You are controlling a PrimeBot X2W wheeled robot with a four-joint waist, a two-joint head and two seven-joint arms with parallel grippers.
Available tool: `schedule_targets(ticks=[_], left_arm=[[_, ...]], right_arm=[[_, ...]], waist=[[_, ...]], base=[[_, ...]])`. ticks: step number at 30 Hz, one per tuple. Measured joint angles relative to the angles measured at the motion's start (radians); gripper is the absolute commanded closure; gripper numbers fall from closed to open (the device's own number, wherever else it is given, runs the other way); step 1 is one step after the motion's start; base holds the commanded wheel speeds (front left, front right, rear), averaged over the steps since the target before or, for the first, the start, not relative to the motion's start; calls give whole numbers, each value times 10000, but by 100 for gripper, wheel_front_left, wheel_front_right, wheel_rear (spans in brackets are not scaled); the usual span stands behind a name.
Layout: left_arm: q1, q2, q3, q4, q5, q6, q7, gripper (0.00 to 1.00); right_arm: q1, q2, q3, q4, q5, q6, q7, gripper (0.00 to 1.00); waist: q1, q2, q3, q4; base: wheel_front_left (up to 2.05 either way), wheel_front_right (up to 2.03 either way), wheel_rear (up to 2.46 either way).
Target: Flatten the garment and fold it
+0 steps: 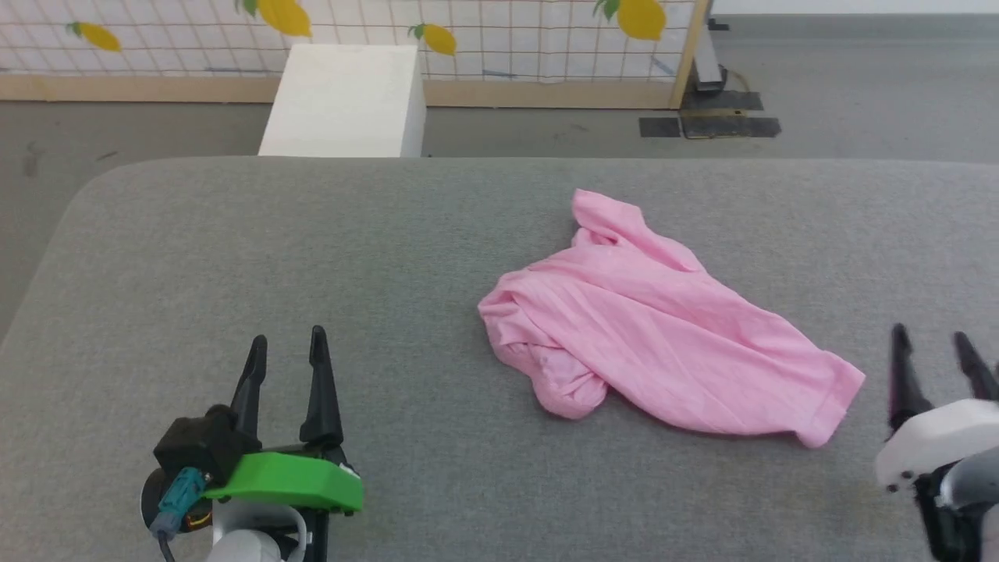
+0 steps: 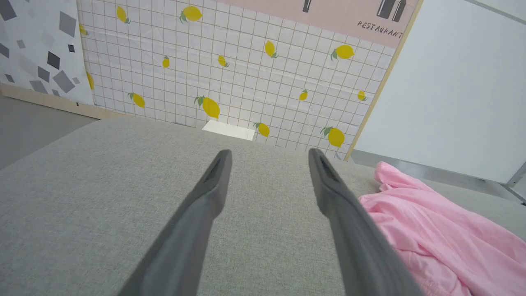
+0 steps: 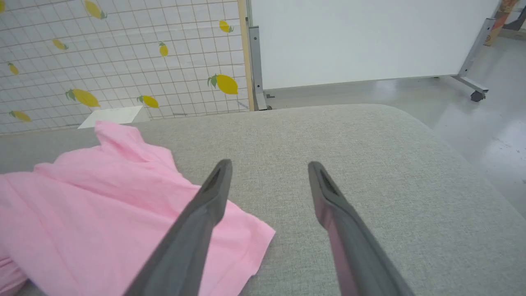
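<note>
Lying crumpled on table, pink garment

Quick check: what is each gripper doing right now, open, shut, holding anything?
Left gripper: open, fingers apart, holding nothing.
Right gripper: open, fingers apart, holding nothing; the pink top lies loose on the cushion beside it.

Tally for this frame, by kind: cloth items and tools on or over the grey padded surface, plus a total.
Cloth items: 1, the garment, pink and crumpled
Tools: 2, the left tool and the right tool, both open and holding nothing
Total: 3
</note>
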Motion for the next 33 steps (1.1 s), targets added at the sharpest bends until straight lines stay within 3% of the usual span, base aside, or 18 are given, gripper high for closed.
schedule_targets(ticks=[9,10,19,23,29,30,31,32,33], left_arm=[[-941,-4,-619,842,378,-102,357,0],[-2144,12,-1072,1615,514,-282,1262,0],[-5713,514,-2339,4807,1411,-861,5392,0],[-6487,978,-2886,5747,1609,-1112,7478,0],[-6874,1189,-3461,6006,1390,-1277,9031,0],[-6873,1214,-3522,5998,1340,-1279,9122,35],[-6873,1239,-3534,5963,1310,-1281,9110,35],[-6870,1273,-3509,5892,1290,-1277,8984,100],[-6858,1285,-3446,5804,1289,-1202,8728,100]], right_arm=[[1282,36,2610,-905,665,0,-1373,0],[1354,40,3093,-825,811,0,-1432,0],[1089,35,3795,-780,974,0,-1463,0],[993,36,3879,-765,1097,0,-1476,0],[986,31,3850,-646,1156,0,-1565,0],[980,31,3841,-629,1170,0,-1565,0],[973,31,3831,-614,1185,0,-1569,0],[965,31,3814,-602,1212,0,-1603,0],[950,31,3801,-594,1244,0,-1616,0]], waist=[[0,0,203,-747],[0,0,359,-1017],[0,0,877,-1828],[0,0,1112,-2228],[0,0,1451,-2617],[0,0,1497,-2655],[1,0,1527,-2678],[0,0,1555,-2691],[1,0,1562,-2679]], base=[[0,0,0],[0,0,0],[0,0,0],[0,0,0],[0,0,0],[0,0,0],[0,0,0],[0,0,0],[0,0,0]])
